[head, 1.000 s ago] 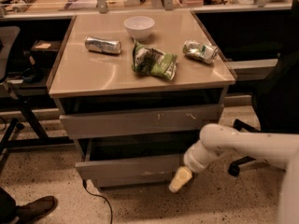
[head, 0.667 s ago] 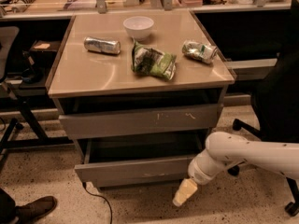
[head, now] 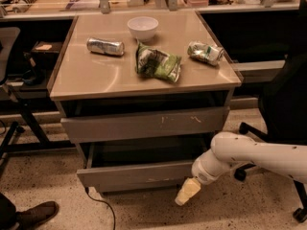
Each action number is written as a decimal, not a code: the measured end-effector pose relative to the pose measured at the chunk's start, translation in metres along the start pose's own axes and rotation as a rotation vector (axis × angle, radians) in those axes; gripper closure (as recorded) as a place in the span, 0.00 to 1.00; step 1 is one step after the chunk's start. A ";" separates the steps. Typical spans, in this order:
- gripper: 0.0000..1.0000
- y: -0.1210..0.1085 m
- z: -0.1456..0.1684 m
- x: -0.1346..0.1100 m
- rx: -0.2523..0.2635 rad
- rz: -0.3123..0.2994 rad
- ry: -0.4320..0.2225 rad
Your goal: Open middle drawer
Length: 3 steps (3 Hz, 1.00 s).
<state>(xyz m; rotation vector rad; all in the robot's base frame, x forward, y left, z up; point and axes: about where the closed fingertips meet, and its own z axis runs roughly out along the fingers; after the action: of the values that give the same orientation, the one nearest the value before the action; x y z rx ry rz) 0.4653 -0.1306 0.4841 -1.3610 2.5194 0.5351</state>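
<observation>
Tool (head: 188,191) just under middle drawer (head: 134,174), rt end.

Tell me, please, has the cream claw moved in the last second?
Yes: the cream claw shifted a little near the wide grey middle drawer and now sits below its front, over speckled floor.

On the tan worktop (head: 96,78) sit a white bowl (head: 142,28) at the back, a silver can (head: 105,46) lying left, a green snack bag (head: 158,63) mid-top and a crumpled can (head: 205,52) at right (the claw (head: 185,194) hangs low near the floor, front right).
</observation>
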 end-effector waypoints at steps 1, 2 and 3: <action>0.00 -0.014 0.001 -0.024 0.022 -0.028 -0.027; 0.00 -0.027 0.014 -0.043 0.019 -0.046 -0.031; 0.00 -0.038 0.034 -0.052 0.002 -0.054 -0.011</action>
<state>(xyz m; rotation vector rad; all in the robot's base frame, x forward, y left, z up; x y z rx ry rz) 0.5266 -0.0963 0.4647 -1.4171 2.4659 0.5272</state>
